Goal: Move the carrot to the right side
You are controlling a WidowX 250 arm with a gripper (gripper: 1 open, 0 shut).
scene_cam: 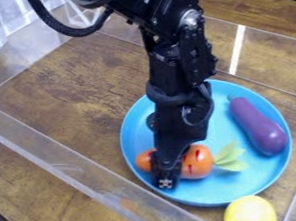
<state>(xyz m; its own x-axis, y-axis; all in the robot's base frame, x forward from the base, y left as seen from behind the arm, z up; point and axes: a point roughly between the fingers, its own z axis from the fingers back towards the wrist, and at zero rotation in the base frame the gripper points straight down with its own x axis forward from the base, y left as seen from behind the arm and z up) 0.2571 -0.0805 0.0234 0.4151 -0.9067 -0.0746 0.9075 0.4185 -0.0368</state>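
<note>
The black arm reaches in from the top and bends straight down, its claw (173, 169) pointing at the surface (jaws closed around something held between them).

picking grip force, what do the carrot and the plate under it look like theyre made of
Carrot: likely moulded plastic or rubber, smooth and slightly glossy, with uniform orange, painted dark stripes and a flat light green leaf.
Blue plate: probably hard plastic, even colour with a soft sheen; glazed ceramic cannot be ruled out.
</note>
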